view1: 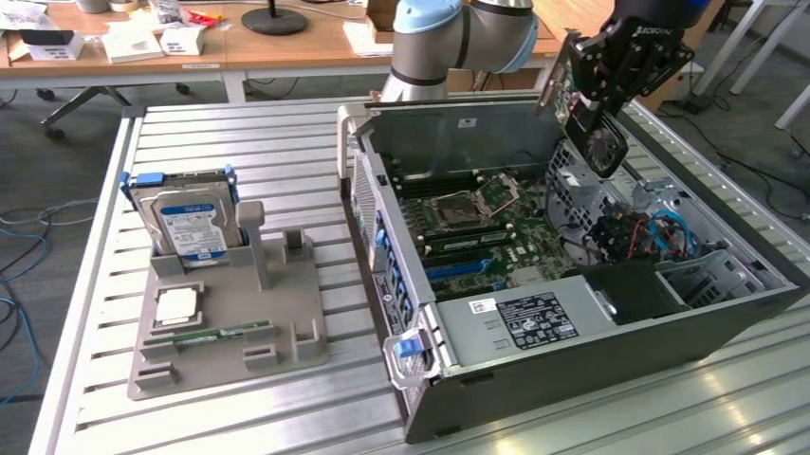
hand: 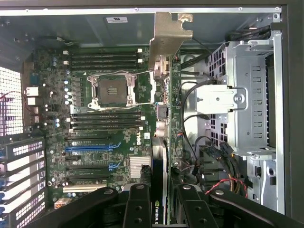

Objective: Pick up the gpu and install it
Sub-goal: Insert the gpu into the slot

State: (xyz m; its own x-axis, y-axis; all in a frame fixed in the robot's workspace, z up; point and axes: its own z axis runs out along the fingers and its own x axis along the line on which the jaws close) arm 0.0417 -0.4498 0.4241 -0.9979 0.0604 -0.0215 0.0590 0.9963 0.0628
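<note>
My gripper (view1: 605, 90) is shut on the gpu (view1: 595, 133), a dark card with a round fan and a silver bracket (view1: 552, 83) at one end. It hangs tilted above the far right corner of the open computer case (view1: 708, 327), apart from the motherboard (view1: 487, 232). In the wrist view the gpu (hand: 161, 123) is seen edge-on between my fingers (hand: 137, 206), its bracket (hand: 168, 40) at the top of the picture. It hovers over the motherboard (hand: 104, 118), beside the socket (hand: 114, 88) and off to one side of the blue slots (hand: 90, 148).
A metal drive cage (hand: 247, 104) and loose cables (hand: 209, 156) lie close beside the card inside the case. On the slatted table at the exterior view's left, a grey fixture (view1: 298, 332) holds a hard drive (view1: 190, 223), a chip (view1: 177, 303) and a memory stick (view1: 209, 335).
</note>
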